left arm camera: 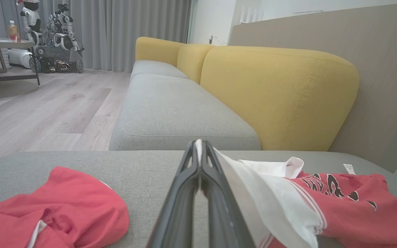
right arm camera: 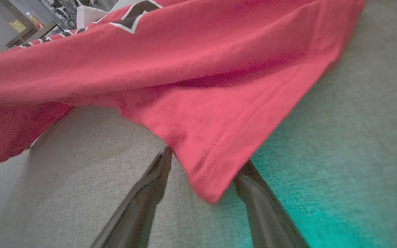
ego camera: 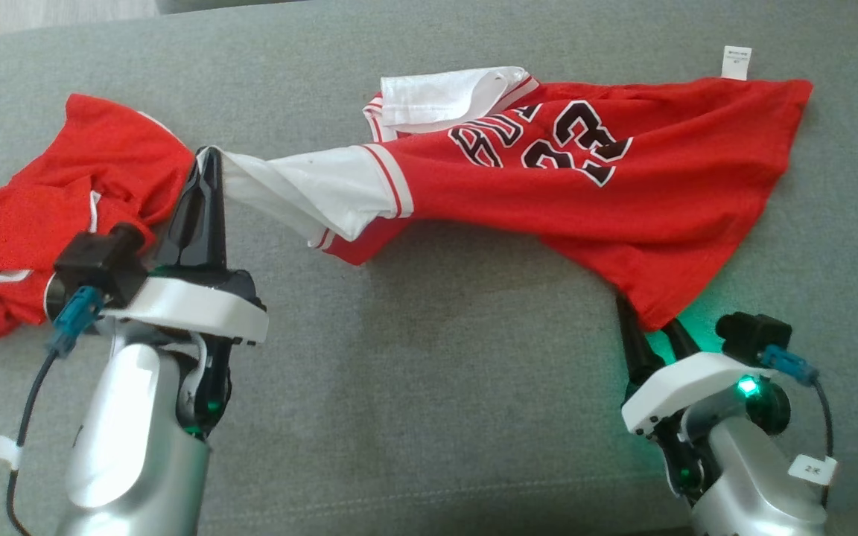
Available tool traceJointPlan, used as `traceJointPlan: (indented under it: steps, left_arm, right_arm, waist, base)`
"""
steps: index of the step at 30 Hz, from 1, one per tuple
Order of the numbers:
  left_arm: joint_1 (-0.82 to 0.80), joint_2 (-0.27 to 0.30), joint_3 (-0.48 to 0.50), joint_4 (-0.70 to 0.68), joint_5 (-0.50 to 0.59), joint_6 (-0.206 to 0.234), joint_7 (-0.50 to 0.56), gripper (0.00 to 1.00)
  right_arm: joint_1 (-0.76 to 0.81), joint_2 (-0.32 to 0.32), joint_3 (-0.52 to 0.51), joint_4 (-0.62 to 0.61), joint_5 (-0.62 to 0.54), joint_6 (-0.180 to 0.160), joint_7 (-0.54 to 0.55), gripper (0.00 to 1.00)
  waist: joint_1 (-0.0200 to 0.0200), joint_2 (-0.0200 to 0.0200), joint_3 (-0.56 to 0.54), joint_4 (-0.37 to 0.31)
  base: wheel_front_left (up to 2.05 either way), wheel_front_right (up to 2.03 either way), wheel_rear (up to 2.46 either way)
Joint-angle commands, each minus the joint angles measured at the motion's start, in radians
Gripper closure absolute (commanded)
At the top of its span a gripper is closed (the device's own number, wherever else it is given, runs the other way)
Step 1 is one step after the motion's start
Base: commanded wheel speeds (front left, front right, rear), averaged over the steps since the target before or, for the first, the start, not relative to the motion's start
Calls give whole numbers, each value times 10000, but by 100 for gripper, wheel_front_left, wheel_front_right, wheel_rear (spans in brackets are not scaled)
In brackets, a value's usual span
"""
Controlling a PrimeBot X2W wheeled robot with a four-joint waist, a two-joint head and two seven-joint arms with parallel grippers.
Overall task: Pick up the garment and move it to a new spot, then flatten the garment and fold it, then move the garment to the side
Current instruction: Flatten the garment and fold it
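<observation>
The garment (ego camera: 623, 201) is a red jersey with a black "23" and white sleeves, stretched across the grey cushion (ego camera: 429, 387). My left gripper (ego camera: 209, 152) is shut on the tip of a white sleeve (ego camera: 302, 190), which is pulled taut to the left. In the left wrist view the closed fingers (left arm camera: 198, 143) pinch that white cloth (left arm camera: 253, 193). At the jersey's near right hem corner (right arm camera: 205, 179) my right gripper (ego camera: 649, 316) is open, one finger on each side of the corner (ego camera: 652, 309), which drapes over the fingertips.
A second crumpled red cloth (ego camera: 64, 193) with white trim lies at the left, behind my left gripper. A white label (ego camera: 736, 62) sticks out at the jersey's far edge. Yellow sofa backrests (left arm camera: 271, 93), wooden floor (left arm camera: 47, 110) and another robot (left arm camera: 57, 38) lie beyond.
</observation>
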Motion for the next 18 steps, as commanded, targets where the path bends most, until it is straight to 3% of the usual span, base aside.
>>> traceJointPlan:
  steps: [1,5,11,18]
  left_arm:
    - [-386,130,410,-301,128,-13,-60,100]
    - [-378,121,518,-277,272,-39,-60,100]
    - [-296,165,862,-490,427,-90,-60,100]
    - [-622,247,1048,-1072,521,-200,-60,100]
  right_arm:
    - [-297,-14,281,-119,-208,-7,-17,100]
    - [-472,-141,-143,-260,-1019,-7,-338,100]
    - [-858,-1495,-279,-1886,-1990,-7,174,100]
    - [-1847,-3248,-22,-4006,-2097,-7,1264,100]
  waist:
    - [0,0,-10,30]
    - [0,0,-140,46]
    - [0,0,-675,-102]
    - [0,0,-1445,-254]
  base:
    - [0,0,0]
    - [0,0,0]
    - [0,0,0]
    - [0,0,0]
